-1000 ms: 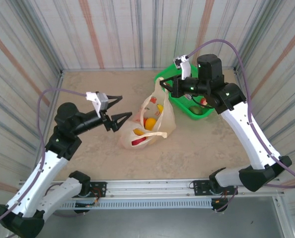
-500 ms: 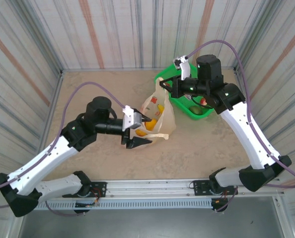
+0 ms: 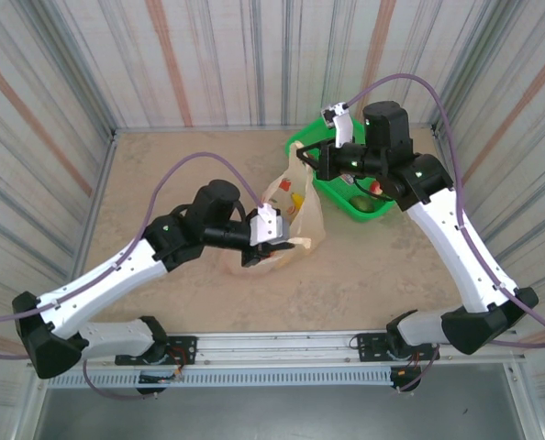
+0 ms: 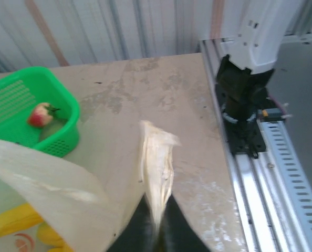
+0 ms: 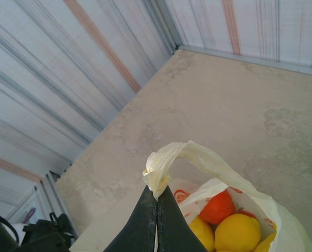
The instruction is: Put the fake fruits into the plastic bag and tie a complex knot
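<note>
The cream plastic bag stands open mid-table, with yellow and orange fake fruits inside. My left gripper is at the bag's near side, shut on the near loop handle, which is pinched between its dark fingertips. The right gripper is over the bag's far side and is shut on the far handle, holding it up at its tips. An orange fruit lies against the bag's wall. No knot is tied.
A green plastic basket stands right behind the bag, under the right arm. It holds a dark green fruit and a red one. Corrugated walls close off three sides. The right arm's base and rail lie along the near edge.
My left arm swung right from the open table to the bag, and its jaws went from wide open to shut on the near handle. The right arm stayed put.
</note>
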### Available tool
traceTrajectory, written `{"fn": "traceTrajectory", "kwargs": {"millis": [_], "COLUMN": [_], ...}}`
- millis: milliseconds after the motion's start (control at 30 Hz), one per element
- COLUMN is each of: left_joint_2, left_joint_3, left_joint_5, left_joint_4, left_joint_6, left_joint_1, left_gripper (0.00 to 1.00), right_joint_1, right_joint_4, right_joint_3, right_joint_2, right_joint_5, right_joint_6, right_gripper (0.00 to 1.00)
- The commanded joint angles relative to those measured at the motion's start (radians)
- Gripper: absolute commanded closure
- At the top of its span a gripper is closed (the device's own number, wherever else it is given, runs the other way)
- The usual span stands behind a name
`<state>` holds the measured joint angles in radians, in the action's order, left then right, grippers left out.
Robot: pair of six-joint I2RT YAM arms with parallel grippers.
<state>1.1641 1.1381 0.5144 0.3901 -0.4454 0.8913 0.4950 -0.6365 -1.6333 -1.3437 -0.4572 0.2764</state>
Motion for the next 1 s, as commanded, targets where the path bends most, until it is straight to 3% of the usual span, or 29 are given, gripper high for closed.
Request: {"fn": "traceTrajectory", "kwargs": {"millis": [0, 167, 300, 400, 633, 767, 967], "left_joint_2": [-0.111, -0.259, -0.26, -0.276, -0.285, -0.285, -0.288], "left_joint_3": [-0.098, -0.311, -0.34, -0.377, -0.387, -0.397, -0.4], "left_joint_5": [-0.18, -0.515, -0.619, -0.692, -0.683, -0.68, -0.657], "left_joint_4": [-0.227, -0.573, -0.613, -0.685, -0.722, -0.729, -0.731], "left_joint_6": [0.065, 0.251, 0.3, 0.312, 0.309, 0.308, 0.308], "left_joint_1": [-0.006, -0.017, -0.015, -0.017, -0.019, -0.02, -0.02], "left_gripper": [1.0, 1.0, 1.0, 1.0, 1.0, 1.0, 1.0], "right_joint_1": [-0.021, -0.045, -0.038, -0.026, 0.019, 0.081, 0.271], "right_joint_4": [-0.014, -0.037, -0.072, -0.101, -0.194, -0.162, -0.191], "right_joint_3": [0.02, 0.023, -0.022, -0.072, -0.2, -0.206, -0.203], "right_joint_2": [0.015, 0.008, -0.009, -0.003, 0.015, 0.001, -0.1], "right_joint_5": [0.079, 0.096, 0.111, 0.153, 0.158, 0.024, 0.151], "right_joint_6": [-0.009, 0.014, 0.015, 0.022, 0.068, 0.193, 0.2], "right_gripper": [0.94, 0.85, 0.61, 0.53, 0.56, 0.57, 0.49]}}
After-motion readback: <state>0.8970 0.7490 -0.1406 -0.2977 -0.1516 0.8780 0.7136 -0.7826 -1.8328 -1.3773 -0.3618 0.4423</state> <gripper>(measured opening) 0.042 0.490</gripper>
